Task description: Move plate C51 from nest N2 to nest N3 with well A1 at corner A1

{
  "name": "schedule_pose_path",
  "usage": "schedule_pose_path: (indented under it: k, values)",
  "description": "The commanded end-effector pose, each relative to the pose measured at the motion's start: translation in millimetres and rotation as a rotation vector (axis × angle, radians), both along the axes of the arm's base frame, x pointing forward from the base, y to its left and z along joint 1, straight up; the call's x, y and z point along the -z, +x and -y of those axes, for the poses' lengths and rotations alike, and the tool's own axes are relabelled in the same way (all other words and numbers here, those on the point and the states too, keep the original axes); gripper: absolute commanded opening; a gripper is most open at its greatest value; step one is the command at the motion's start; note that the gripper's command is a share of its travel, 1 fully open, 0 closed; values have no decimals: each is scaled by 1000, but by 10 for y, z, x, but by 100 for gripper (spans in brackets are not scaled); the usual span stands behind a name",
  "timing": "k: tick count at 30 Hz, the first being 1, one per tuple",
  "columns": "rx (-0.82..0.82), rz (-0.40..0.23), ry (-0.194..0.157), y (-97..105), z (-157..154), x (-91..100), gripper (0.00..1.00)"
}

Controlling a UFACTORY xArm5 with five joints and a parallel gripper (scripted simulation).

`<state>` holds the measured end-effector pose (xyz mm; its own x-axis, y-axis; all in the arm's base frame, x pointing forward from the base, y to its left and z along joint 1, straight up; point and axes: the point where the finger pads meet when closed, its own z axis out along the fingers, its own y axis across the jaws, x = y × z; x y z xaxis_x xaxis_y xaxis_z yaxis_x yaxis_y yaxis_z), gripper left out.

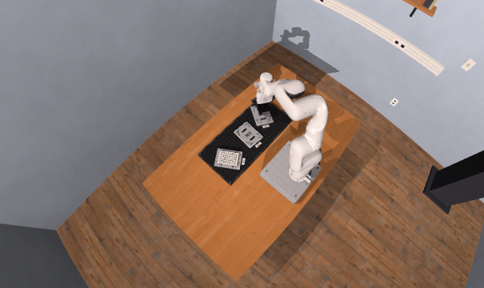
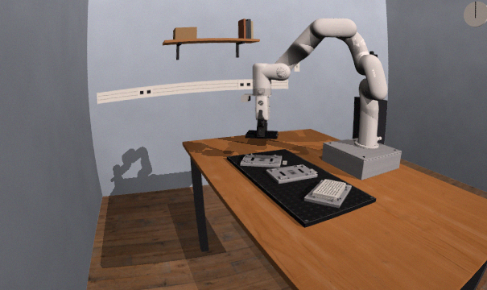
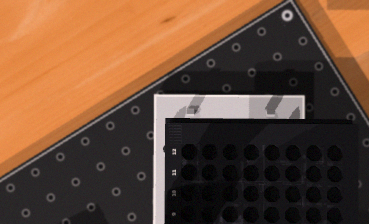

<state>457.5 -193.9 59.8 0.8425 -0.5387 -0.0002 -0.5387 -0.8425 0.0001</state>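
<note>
My gripper (image 2: 262,128) is shut on a black well plate (image 2: 266,134) and holds it level, well above the far end of the black deck (image 2: 299,185). In the wrist view the black plate (image 3: 262,172) fills the lower right, with an empty grey nest (image 3: 230,107) on the deck below it. That far nest (image 2: 262,160) is empty, and so is the middle nest (image 2: 292,173). A white well plate (image 2: 328,189) sits on the near nest. In the overhead view the gripper (image 1: 262,105) is just beyond the far nest (image 1: 262,118). The labels beside the nests are too small to read.
Small signs (image 1: 258,145) lie on the deck beside each nest. The arm's grey base block (image 2: 361,158) stands right of the deck. The table's far edge (image 2: 243,138) lies close behind the held plate. The deck's corner (image 3: 286,15) shows in the wrist view.
</note>
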Motion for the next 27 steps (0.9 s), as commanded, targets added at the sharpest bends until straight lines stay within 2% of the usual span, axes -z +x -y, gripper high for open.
schedule_pose_path:
  k: [1,5,7,9,21,27]
  values:
    - [0,0,-6,8,3,-21,0]
    - [0,0,-6,8,3,-21,0]
    - [-67,0,-6,-11,-95,-20,0]
    - [-67,0,-6,-11,-95,-20,0]
    - [-467,-1,-5,-129,-685,-17,0]
    - [-484,-1,-5,-168,-881,-16,0]
